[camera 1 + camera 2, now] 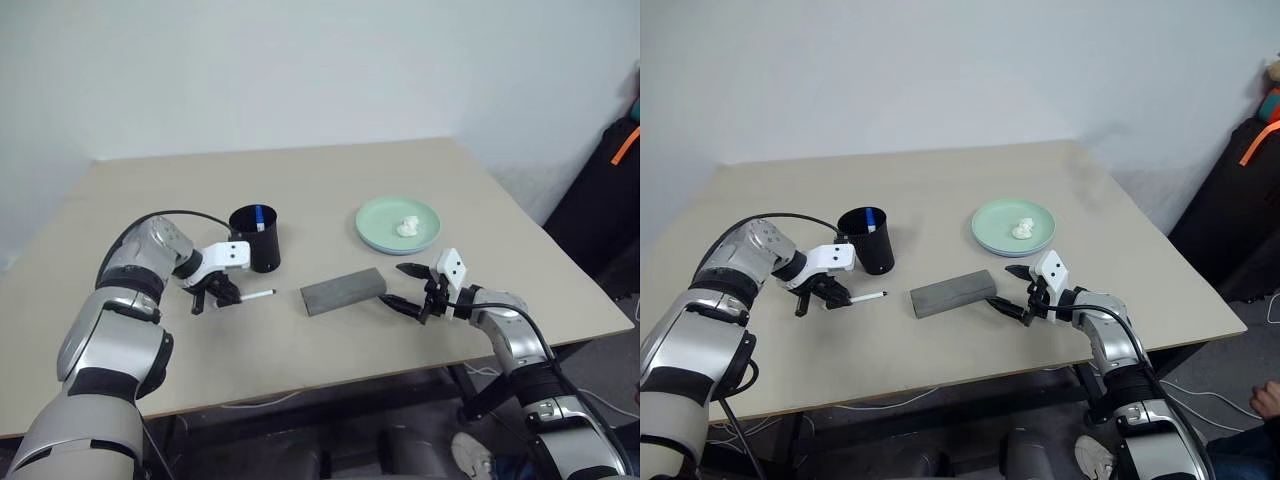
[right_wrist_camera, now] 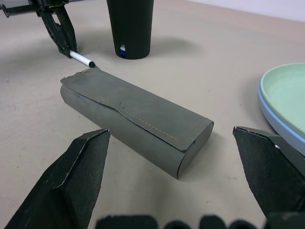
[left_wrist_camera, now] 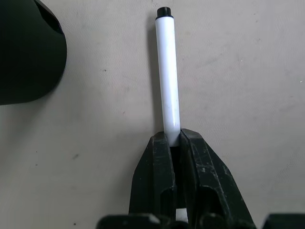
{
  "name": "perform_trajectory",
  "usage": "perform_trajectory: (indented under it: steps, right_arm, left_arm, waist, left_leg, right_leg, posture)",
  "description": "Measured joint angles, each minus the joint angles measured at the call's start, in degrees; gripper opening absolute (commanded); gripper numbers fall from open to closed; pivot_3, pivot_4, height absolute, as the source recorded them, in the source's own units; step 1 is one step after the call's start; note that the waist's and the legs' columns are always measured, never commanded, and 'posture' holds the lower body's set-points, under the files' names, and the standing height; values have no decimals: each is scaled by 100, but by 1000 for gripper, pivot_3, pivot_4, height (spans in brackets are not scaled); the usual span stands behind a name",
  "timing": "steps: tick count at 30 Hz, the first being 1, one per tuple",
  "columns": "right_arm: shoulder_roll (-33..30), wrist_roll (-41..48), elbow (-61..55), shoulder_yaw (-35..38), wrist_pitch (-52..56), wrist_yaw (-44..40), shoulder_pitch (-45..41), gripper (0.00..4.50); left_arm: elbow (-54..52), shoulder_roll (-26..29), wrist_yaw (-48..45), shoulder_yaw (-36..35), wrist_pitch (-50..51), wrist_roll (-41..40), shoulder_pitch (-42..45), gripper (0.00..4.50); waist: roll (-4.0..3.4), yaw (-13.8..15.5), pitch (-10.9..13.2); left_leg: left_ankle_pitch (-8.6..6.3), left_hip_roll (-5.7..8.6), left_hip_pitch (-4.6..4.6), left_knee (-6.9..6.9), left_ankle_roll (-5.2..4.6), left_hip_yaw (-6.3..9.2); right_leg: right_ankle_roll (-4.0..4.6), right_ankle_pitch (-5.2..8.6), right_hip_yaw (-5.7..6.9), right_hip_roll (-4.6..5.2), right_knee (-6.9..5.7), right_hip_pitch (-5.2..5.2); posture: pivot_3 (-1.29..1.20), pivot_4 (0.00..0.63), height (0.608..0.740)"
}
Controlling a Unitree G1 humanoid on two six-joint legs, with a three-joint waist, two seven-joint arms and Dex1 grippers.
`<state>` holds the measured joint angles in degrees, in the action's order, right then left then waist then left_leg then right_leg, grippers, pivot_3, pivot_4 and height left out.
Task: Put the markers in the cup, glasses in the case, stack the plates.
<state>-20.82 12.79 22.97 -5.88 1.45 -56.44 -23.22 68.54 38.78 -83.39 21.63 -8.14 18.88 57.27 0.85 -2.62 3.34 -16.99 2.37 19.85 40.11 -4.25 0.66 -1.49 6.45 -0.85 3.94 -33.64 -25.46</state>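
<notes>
White-barrelled marker with the black cap (image 3: 167,71) is lying flat on the table (image 1: 330,180) just beside the cup (image 1: 256,238), and your left gripper (image 1: 213,293) is clamping one end of it while the right gripper (image 1: 410,288) is waiting spread wide at the closed case (image 1: 343,290). You are working the second-marker step, blue one already sitting in the cup; next you are likely lifting, tipping the barrel upright and lowering it in. Its long axis is running level, free black-tipped end pointing toward the case.

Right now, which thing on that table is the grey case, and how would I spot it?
Start from the beige table and find the black cup and the mint green plate. The grey case lies shut between them, nearer the front edge. It is the table's only long, low, boxy object, just ahead of the open right claw.
</notes>
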Motion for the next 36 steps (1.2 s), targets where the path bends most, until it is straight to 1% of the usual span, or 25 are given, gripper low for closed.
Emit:
perform_trajectory:
  steps: [4,8,10,13,16,18,19,22,23,26,30,36]
  right_arm:
    - [-4,0,-1,0,3,-10,0,4500]
    - [-30,0,0,0,5,-34,0,4500]
    - [-34,0,0,0,6,-38,-4,4500]
    - [-39,0,3,0,8,-39,-5,4500]
    - [-39,0,4,-2,8,-42,-5,4500]
    - [-36,0,4,-11,8,-47,-3,4500]
    - [-40,-1,4,-11,8,-47,-1,4500]
    - [-36,0,-3,-14,8,-56,1,4500]
    - [-52,0,-10,-11,8,-61,20,4500]
    - [-87,0,-26,-11,8,-83,96,4500]
    - [-110,0,-30,-11,13,-98,126,4500]
    - [-117,-1,-31,-20,34,-123,106,4500]
  left_arm:
    - [-222,-4,-290,-321,42,-403,-16,33]
    - [-830,8,-708,-678,238,-930,-76,33]
    - [-1337,42,-823,-790,519,-1422,-177,33]
    - [-2368,135,-869,-935,1195,-2367,-470,33]
    - [-3158,19,-815,-1283,1891,-3022,-548,33]
    - [-3511,-138,-451,-1627,2227,-3296,-532,33]
    - [-3535,-326,18,-1886,2265,-3363,-498,33]
    - [-3540,-625,925,-2261,2287,-3455,-446,33]
    - [-3559,-801,1428,-2532,2266,-3536,-449,33]
    - [-3801,-1096,2391,-3060,2133,-3764,-528,33]
    - [-4079,-1248,3387,-3387,1694,-3717,-812,33]
    - [-4229,-1447,4635,-3483,1241,-3445,-1357,33]
  waist:
    - [10,0,0]
    - [11,-3,0]
    - [11,-4,0]
    - [10,-7,1]
    - [12,-5,1]
    - [11,-2,1]
    - [11,2,1]
    - [11,-3,1]
    - [11,-5,1]
    - [11,-9,1]
    - [8,-6,-1]
    - [14,6,-1]
  left_leg:
    - [0,0,12,0,0,1]
    - [-3,0,17,0,-1,2]
    - [-5,0,17,0,-1,2]
    - [-6,0,17,0,-1,3]
    - [-6,0,17,0,-1,3]
    - [-6,1,5,0,-1,4]
    - [-6,1,0,1,0,5]
    - [-5,0,-6,0,2,4]
    - [-6,0,-9,0,3,3]
    - [-16,-3,-15,-1,21,2]
    - [-22,-5,-22,-8,31,3]
    - [-22,-1,-20,-6,31,2]
  right_leg:
    - [0,0,1,1,3,-10]
    - [0,0,1,1,3,-13]
    - [0,0,0,1,3,-15]
    - [0,0,0,0,2,-16]
    - [0,0,0,-1,3,-16]
    - [0,0,0,0,2,-6]
    - [0,0,0,0,1,-2]
    - [-1,-1,-1,0,-1,1]
    - [-1,-1,-1,0,-3,1]
    - [-1,-3,-1,-1,-8,-1]
    - [0,-3,0,-4,-7,1]
    - [1,-4,1,0,-3,4]
  posture:
    - [0,0,728]
    - [0,0,728]
    - [0,0,728]
    - [0,0,728]
    - [0,0,728]
    - [0,0,728]
    - [0,0,728]
    - [0,0,728]
    - [0,0,728]
    - [0,0,728]
    - [0,0,728]
    - [0,0,728]
